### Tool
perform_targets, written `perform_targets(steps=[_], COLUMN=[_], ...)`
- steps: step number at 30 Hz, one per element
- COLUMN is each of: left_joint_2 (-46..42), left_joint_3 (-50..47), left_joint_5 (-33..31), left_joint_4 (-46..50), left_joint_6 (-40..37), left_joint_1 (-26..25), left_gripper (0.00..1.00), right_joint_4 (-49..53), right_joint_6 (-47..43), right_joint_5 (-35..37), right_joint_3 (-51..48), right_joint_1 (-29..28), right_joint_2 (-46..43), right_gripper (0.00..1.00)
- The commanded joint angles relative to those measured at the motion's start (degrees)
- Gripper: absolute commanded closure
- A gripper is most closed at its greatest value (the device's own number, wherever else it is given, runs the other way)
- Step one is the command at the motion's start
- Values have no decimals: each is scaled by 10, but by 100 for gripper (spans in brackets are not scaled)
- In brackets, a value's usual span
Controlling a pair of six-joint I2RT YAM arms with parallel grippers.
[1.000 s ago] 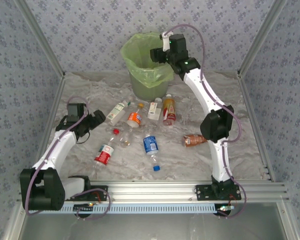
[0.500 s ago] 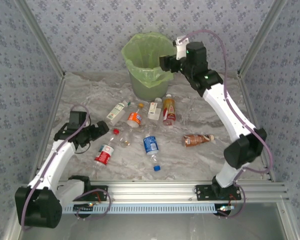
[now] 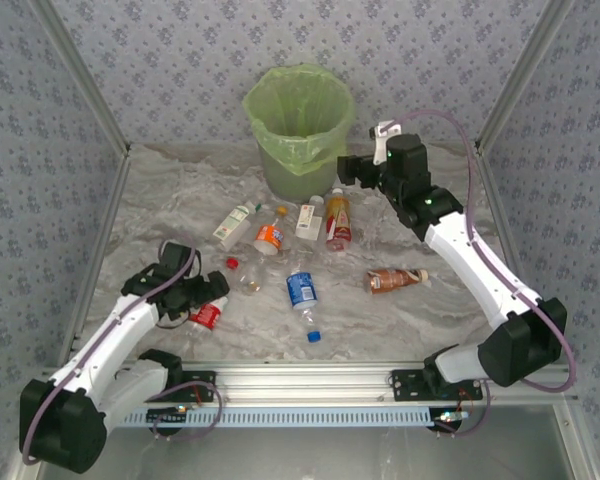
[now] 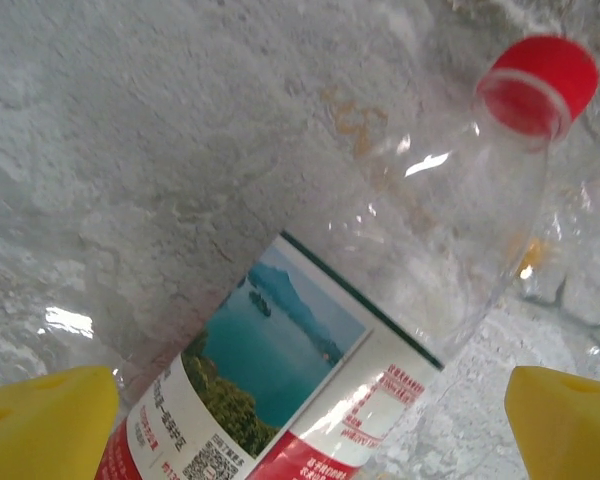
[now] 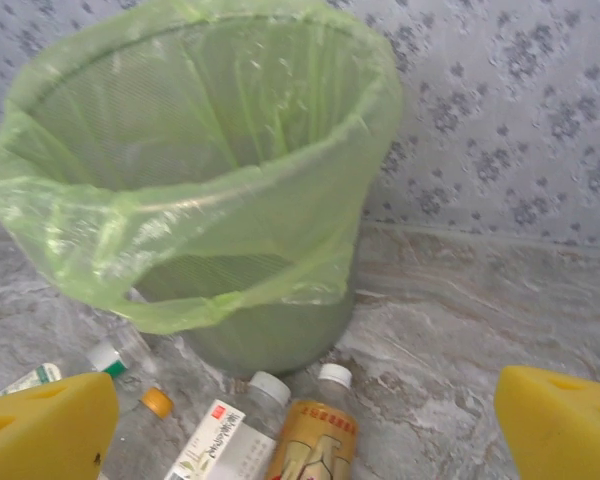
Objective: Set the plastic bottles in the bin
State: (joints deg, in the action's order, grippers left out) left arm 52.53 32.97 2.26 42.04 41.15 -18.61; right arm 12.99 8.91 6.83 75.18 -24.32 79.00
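Several plastic bottles lie on the marbled table (image 3: pixel 160 200), all on the near side of the bin (image 3: pixel 302 178). Farthest from the bin, to its near left, is the left gripper (image 3: pixel 206 302), down low over the red-labelled bottle (image 3: pixel 207 316). In the left wrist view its yellow fingers (image 4: pixel 42 418) are spread wide. This clear bottle (image 4: pixel 380 300), with a red cap, lies on its side between them, and the right-hand finger is clear of it. Whether the other finger touches it I cannot tell.

A crumpled clear bottle (image 3: pixel 249 283) lies just beside it, on the side nearer the bin. The blue-labelled bottle (image 3: pixel 301 289) lies straight out from the bin and well apart from it, with its blue cap turned away from the bin. The brown bottle (image 3: pixel 392 280) lies on its side to the bin's near right.

Closer to the bin, four bottles lie in a loose row: a white bottle with a green cap (image 3: pixel 236 225), an orange-labelled bottle (image 3: pixel 269 237), a white-labelled bottle (image 3: pixel 307 221) and a gold-and-red bottle (image 3: pixel 338 221).

The right gripper (image 3: pixel 346 170) hangs in the air just to the right of the bin, near its wall and about level with its rim. Its fingers (image 5: pixel 42 432) are wide apart and hold nothing.

The bin stands upright against the back wall, lined with a light-green bag (image 5: pixel 210 215).
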Motion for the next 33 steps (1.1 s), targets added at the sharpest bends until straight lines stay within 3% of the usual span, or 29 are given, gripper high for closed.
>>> perform_targets(steps=[1,7,19,26,33], left_joint_2=[-3,29,144,211,220], left_joint_3=[-20,-29,4,12,6], left_joint_5=[28,21,-54,-96,-98], left_joint_4=[-14,-45,-75,-86,-104], left_joint_6=[5,-10,-47,-42,-41], left_joint_1=[-20,-56,-115,-135,-136], left_gripper=[1,1,2,14,29], right_joint_4=[-17,-31,-33,-16,-1], right_joint_6=[36,68,78,74,78], right_joint_5=[48,58,56,63,78], right_joint_3=[-14,-35,-42,-42,-42], right_joint_1=[-3,-3,-4,-5,-4], right_joint_2=[-16,-15,-11,-12,-23], right_gripper=[1,1,1,1,1])
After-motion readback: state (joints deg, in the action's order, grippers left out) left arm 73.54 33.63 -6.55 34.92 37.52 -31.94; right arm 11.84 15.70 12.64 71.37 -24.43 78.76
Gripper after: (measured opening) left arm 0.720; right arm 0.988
